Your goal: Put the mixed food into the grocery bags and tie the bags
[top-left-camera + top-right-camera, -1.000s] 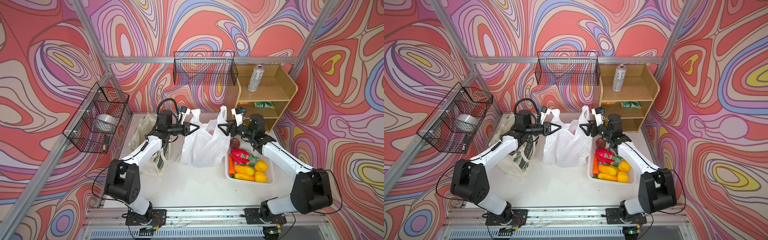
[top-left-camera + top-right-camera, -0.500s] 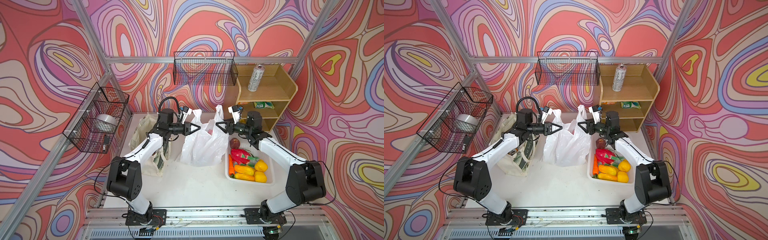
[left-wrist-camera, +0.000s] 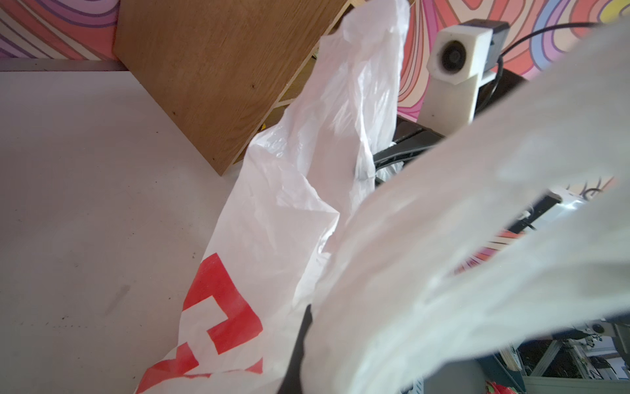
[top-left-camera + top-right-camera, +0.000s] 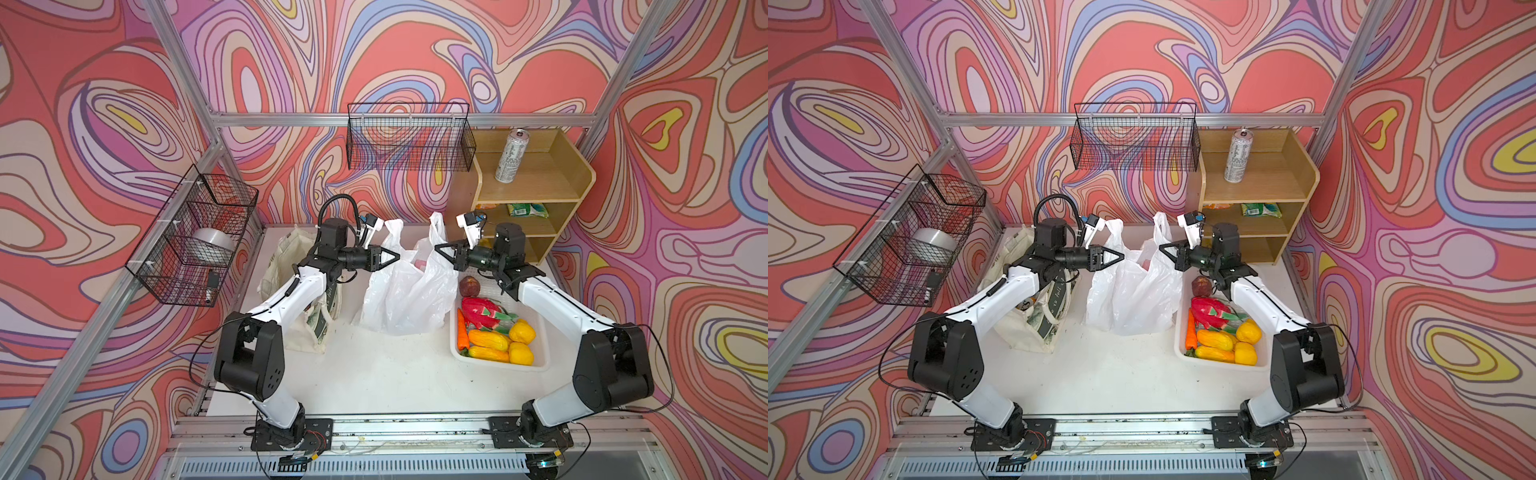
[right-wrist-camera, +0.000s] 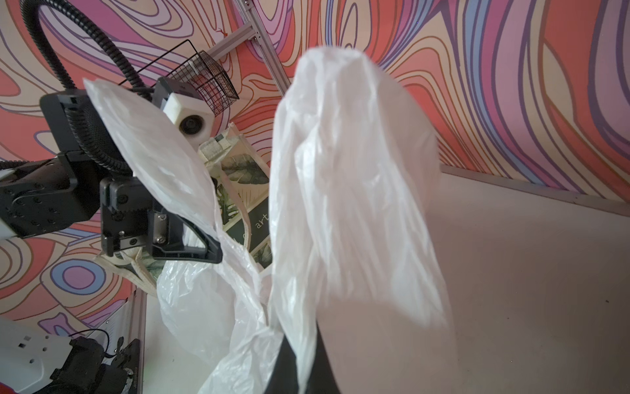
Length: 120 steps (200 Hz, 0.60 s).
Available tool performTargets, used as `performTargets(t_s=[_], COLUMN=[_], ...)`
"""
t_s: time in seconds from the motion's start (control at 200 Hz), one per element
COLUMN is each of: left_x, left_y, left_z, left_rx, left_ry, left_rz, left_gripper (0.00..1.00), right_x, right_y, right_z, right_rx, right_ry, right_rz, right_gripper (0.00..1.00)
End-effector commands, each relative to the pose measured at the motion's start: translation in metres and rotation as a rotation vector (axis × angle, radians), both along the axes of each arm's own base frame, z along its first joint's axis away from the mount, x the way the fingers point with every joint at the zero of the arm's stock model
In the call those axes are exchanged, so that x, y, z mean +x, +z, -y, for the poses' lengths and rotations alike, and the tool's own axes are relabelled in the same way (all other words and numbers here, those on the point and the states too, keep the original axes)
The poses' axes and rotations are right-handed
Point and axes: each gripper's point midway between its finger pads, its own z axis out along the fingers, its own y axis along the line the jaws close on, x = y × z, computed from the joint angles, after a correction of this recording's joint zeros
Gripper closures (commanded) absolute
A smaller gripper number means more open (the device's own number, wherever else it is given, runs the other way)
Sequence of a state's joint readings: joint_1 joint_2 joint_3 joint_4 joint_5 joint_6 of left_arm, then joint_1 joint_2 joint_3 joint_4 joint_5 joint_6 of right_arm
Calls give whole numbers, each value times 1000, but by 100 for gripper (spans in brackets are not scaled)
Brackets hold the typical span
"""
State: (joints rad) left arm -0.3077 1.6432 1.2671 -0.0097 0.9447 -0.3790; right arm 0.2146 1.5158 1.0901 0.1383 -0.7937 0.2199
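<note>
My right pincer (image 4: pixel 437 248) has just closed on the right handle (image 4: pixel 435 226) of the white bag (image 4: pixel 407 291), which stands mid-table. My left pincer (image 4: pixel 397 254) stays clamped on the left handle (image 4: pixel 392 227). With both loops held, I judge tying could begin. Yet produce (image 4: pixel 486 338) still lies in the basket (image 4: pixel 498 362) at the right, and the tote (image 4: pixel 291 253) stands at the left.

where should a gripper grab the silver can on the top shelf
Likely around the middle of the silver can, jaws level, coming from the wooden shelf's open front: the can stands upright and tall, and raised panels close the sides and back.
</note>
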Motion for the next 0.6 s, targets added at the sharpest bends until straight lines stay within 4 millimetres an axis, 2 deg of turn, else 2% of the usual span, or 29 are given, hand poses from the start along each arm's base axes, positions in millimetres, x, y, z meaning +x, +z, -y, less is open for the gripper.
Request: performTargets(t_s=[0.0, 0.135, 0.32, 0.401, 0.491, 0.541, 0.596], left_x=[7, 13, 20, 22, 24, 25, 21], left_y=[1, -9, -35, -39, -41, -40, -33], left_z=[-14, -28, -40, -45, -51, -54, -47], left_rx=[44, 105, 241, 273, 312, 323, 300], left_ry=[118, 221, 287, 318, 366, 383, 333], left_rz=[-7, -28, -173, -178, -175, -165, -135], left_gripper=[100, 100, 100, 95, 80, 79, 81], right_x=[-8, -12, -12, -12, -12, -13, -13], right_y=[2, -4, -10, -12, -12, -12, -10], right_z=[9, 18, 29, 33, 36, 38, 39], right_rx=[-8, -55, -144, -173, -203, -220, -234], right_ry=[-48, -97, -150, -164, -178, -183, -179], right_rz=[-15, -32, -45, -46, -41, -37, -26], right_gripper=[100, 100, 100, 100, 100, 100, 100])
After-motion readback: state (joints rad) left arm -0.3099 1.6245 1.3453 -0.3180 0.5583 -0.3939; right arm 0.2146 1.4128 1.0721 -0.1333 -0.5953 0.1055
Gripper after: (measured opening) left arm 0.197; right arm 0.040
